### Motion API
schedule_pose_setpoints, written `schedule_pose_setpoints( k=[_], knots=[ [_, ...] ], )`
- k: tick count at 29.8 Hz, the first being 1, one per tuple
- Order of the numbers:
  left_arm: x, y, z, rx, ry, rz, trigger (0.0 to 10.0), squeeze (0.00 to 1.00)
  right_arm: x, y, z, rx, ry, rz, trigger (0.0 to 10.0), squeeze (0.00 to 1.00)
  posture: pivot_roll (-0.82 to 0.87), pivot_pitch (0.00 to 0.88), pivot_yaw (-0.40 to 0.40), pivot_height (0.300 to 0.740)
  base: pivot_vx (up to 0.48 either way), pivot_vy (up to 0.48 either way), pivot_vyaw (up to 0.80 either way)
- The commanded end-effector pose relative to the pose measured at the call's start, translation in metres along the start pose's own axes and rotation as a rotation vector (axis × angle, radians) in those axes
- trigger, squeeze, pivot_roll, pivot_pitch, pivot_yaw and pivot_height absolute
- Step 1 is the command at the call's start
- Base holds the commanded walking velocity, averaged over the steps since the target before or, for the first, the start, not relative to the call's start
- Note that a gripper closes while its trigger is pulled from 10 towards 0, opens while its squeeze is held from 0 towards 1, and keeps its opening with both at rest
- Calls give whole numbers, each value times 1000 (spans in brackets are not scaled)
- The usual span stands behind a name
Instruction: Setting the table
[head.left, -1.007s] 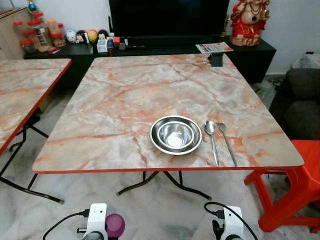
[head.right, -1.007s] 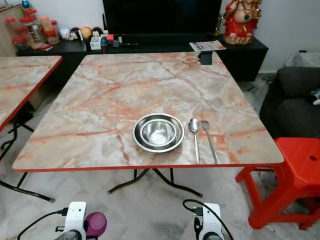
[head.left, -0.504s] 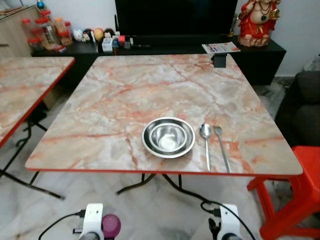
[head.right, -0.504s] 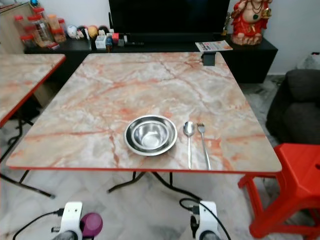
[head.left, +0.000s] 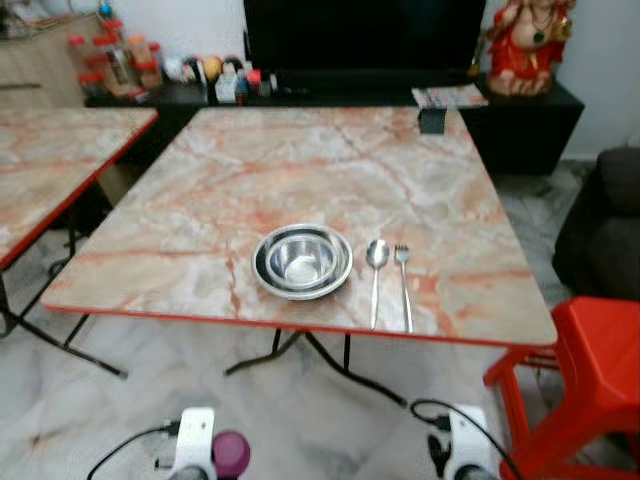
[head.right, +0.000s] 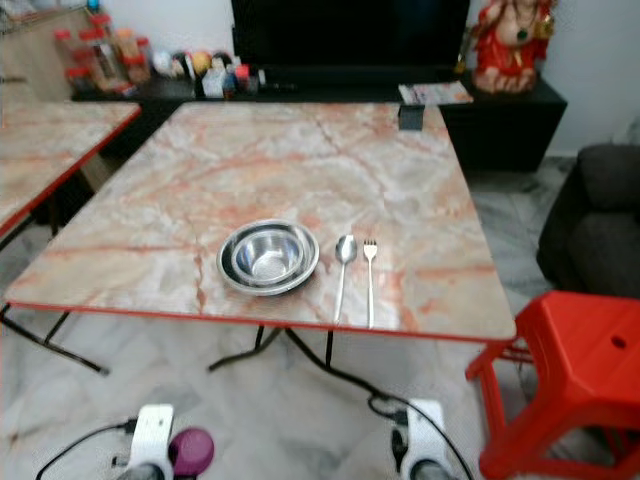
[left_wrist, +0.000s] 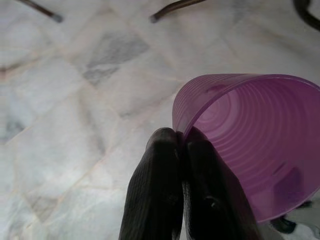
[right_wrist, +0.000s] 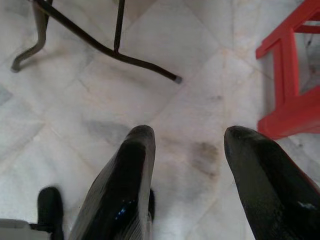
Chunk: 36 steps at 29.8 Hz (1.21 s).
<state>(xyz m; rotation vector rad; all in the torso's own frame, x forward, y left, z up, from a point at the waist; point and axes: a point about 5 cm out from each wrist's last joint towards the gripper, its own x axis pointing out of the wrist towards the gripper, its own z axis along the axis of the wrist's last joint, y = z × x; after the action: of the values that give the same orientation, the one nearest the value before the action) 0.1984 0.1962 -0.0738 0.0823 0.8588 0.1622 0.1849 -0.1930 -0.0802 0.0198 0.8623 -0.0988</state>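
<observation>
White wrist housings on both arms, each trailing a thin black cable that loops beside it. Left gripper (left_wrist: 180, 192): two long black fingers (left_wrist: 152, 195) with a fine ribbed texture. Right gripper (right_wrist: 187, 165): smooth, glossy black fingers (right_wrist: 125, 185), rounded at the tips.

Soft even daylight, slight motion blur
</observation>
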Motion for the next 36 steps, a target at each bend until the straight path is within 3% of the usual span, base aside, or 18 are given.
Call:
schedule_pose_setpoints(
  k=[1, 7, 9, 11, 13, 17, 19, 20, 24, 30, 34, 36],
  knots=[
    [0, 11, -2, 16, -3, 53, 10000, 0, 1, 8, 1, 3, 0, 20, 10000, 0, -52, 0, 4, 740, 0, 0, 0],
    [-5, 30, -11, -38, -18, 193, 10000, 0, 1, 8, 1, 7, 1, 19, 10000, 0, -40, 0, -1, 740, 0, 0, 0],
    [-7, 49, -11, -85, -45, 304, 10000, 0, 1, 9, 2, 1, 0, 26, 10000, 0, -24, 0, -10, 740, 0, 0, 0],
    [-9, 59, -10, -111, -61, 356, 10000, 0, 1, 10, 2, -2, 1, 28, 10000, 0, -14, 0, -15, 740, 0, 0, 0],
    [-12, 80, -2, -142, -108, 461, 10000, 0, 2, 11, 3, -10, 3, 36, 10000, 0, -5, 0, -18, 740, 0, 0, 0],
    [-17, 111, 16, -157, -185, 607, 10000, 0, 2, 14, 4, -14, 2, 44, 10000, 0, 5, 0, -18, 740, 0, 0, 0],
    [-18, 116, 20, -167, -202, 637, 10000, 0, 2, 15, 4, -15, 1, 45, 10000, 0, 6, 0, -17, 740, 0, 0, 0],
    [-21, 128, 32, -182, -250, 702, 10000, 0, 2, 16, 5, -17, 1, 48, 10000, 0, 5, 0, -16, 740, 0, 0, 0],
    [-23, 135, 40, -182, -283, 745, 10000, 0, 2, 16, 5, -18, 2, 49, 10000, 0, 5, 0, -16, 740, 0, 0, 0],
    [-43, 163, 130, -134, -632, 931, 10000, 0, 2, 14, 4, -22, 5, 47, 10000, 0, -3, 0, -13, 740, 0, 0, 0],
    [-62, 164, 184, -79, -863, 967, 10000, 0, 3, 13, 6, -19, -1, 44, 10000, 0, -3, 0, -19, 740, 0, 0, 0],
    [-79, 158, 222, -117, -1017, 949, 10000, 0, 3, 13, 7, -18, -3, 43, 10000, 0, -7, 0, -20, 740, 0, 0, 0]
  ],
)
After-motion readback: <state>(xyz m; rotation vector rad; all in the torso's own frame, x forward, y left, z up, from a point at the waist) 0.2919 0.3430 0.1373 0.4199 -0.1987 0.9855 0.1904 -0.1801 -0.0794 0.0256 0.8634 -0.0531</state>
